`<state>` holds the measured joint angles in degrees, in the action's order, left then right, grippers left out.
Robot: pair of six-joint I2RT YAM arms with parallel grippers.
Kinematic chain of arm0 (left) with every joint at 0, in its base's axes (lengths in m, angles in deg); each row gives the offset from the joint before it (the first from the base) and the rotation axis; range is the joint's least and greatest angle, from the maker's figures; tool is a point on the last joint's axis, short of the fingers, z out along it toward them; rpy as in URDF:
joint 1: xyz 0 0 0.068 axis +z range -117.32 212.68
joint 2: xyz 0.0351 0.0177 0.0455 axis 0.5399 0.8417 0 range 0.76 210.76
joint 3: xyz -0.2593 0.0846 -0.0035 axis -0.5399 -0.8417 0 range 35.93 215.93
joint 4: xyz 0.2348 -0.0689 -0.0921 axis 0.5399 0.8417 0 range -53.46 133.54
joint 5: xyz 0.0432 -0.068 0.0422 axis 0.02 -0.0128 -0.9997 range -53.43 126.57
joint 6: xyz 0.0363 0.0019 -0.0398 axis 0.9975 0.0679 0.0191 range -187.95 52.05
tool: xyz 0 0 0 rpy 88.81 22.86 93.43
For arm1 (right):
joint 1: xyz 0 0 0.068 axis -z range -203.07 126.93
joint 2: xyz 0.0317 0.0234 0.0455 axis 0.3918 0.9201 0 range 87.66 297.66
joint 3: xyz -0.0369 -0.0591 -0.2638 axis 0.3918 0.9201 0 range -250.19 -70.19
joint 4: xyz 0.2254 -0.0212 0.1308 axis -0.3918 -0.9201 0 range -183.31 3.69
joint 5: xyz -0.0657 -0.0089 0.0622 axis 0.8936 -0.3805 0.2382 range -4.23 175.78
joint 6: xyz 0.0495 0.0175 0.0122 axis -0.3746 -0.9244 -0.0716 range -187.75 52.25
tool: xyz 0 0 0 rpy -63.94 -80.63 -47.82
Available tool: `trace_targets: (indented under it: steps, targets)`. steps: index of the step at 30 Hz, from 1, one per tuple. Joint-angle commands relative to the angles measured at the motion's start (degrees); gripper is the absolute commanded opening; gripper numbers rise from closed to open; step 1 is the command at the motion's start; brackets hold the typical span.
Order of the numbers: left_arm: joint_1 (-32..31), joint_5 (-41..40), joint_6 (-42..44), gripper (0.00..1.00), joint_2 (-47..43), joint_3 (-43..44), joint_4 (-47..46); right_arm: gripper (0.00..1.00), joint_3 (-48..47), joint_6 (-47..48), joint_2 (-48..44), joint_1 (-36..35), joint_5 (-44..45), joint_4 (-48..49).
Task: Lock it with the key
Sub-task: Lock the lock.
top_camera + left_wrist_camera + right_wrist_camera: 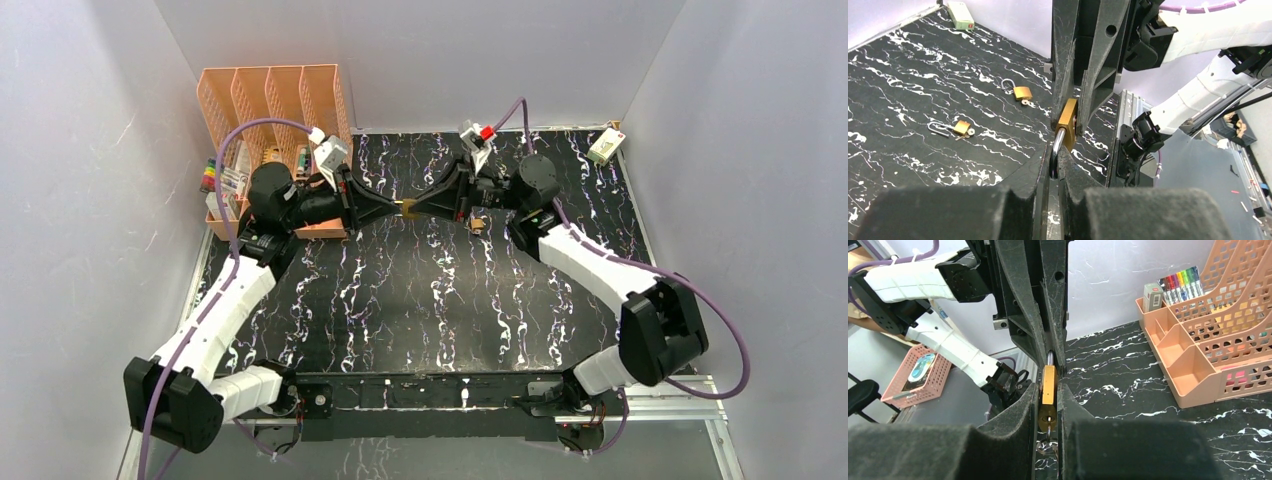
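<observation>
Jaws pinch tight, left gripper (1054,170) on shackle (1056,147), right gripper (1049,392) on padlock (1049,380) body; skewed pressure could slip it.

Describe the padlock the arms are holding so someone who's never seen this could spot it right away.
On the black marbled table, look above its far middle, where the left end effector and right end effector meet tip to tip. The held padlock is the brass one pinched between them, off the surface; two other brass padlocks lie loose on the table.
</observation>
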<state>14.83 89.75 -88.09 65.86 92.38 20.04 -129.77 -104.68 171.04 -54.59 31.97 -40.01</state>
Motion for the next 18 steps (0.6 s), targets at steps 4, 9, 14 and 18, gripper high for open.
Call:
trace_targets:
  steps: [4,9,14,18]
  targets:
    - [3.9,-3.8,0.0,0.0,-4.4,0.6,-3.2,0.0,0.1,0.9,-6.0,3.5,-2.0,1.5]
    - [4.0,-4.5,1.4,0.0,-7.2,-0.3,-0.2,0.0,-2.0,10.3,-8.4,0.1,1.8,-8.9]
    - [3.9,2.3,-9.5,0.0,-3.1,-2.1,-12.1,0.0,1.3,-4.0,-3.6,-0.3,-0.9,8.9]
    - [3.6,3.1,-11.9,0.0,-0.7,-1.5,-15.3,0.0,-1.0,0.5,-4.8,-0.3,-0.4,2.6]
